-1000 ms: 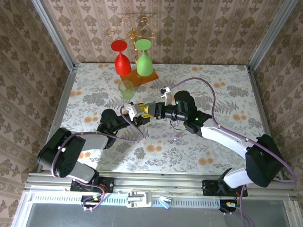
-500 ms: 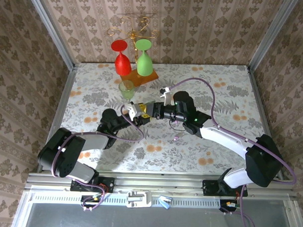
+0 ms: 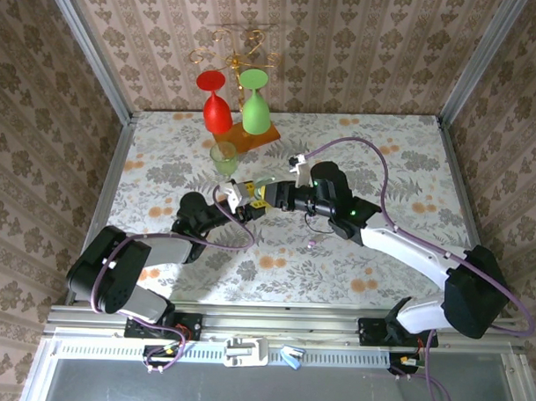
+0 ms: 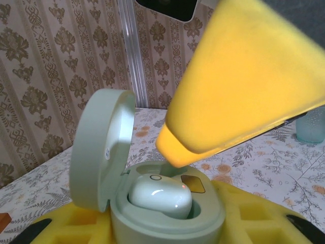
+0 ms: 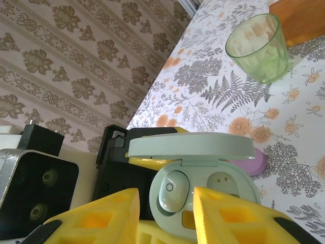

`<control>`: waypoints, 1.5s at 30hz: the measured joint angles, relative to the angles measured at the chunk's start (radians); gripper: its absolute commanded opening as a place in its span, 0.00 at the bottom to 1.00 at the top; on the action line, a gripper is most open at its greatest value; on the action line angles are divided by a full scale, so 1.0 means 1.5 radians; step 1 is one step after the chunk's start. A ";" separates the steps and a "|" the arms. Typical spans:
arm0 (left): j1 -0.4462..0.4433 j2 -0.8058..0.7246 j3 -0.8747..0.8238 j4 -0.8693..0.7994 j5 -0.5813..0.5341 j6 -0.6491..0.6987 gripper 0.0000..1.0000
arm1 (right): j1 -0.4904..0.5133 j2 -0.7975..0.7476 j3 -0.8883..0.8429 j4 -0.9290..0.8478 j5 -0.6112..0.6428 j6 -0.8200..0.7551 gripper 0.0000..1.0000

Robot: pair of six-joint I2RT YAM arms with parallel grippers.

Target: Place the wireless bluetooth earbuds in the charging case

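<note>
Left end effector [image 4: 167, 226] clamps the charging case [image 5: 200, 175]; right end effector [image 5: 166, 199] gapes empty. The seated earbud [image 5: 172, 189] looks light, slick: pinch its flanks.

The mint charging case [image 4: 203, 223] is smooth matt plastic, the pale earbud [image 4: 160, 197] in it glossy. The jaws' yellow pads [image 5: 228, 213] look matt, spongy.

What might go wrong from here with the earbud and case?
The right tool, jaws apart, sits right by the pale earbud seated in the mint case; pulling away might drag it out. Its finger hangs near the open lid and may knock it shut with the second pocket empty.
</note>
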 measured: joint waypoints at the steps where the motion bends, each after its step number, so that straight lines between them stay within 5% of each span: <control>1: 0.000 0.000 0.000 0.000 0.000 0.000 0.21 | 0.000 -0.004 0.000 -0.004 0.000 -0.002 0.34; 8: 0.001 0.000 0.000 0.002 0.000 0.000 0.20 | 0.000 -0.068 -0.003 -0.007 0.025 -0.035 0.43; 14: 0.018 -0.016 -0.004 0.001 -0.001 0.000 0.20 | -0.006 -0.122 -0.010 -0.062 0.143 -0.053 0.46; 20: 0.027 -0.052 -0.019 0.002 -0.001 0.000 0.20 | -0.096 -0.128 -0.086 -0.110 0.219 -0.043 0.48; 26: 0.027 -0.054 -0.025 0.001 -0.001 0.000 0.20 | -0.146 0.015 -0.065 -0.142 0.255 -0.052 0.50; 36: 0.027 -0.066 -0.032 -0.004 -0.001 0.000 0.20 | -0.148 0.356 0.237 -0.222 0.355 -0.098 0.68; 45: 0.027 -0.067 -0.033 -0.006 -0.001 0.000 0.20 | -0.150 0.564 0.487 -0.334 0.409 -0.128 0.67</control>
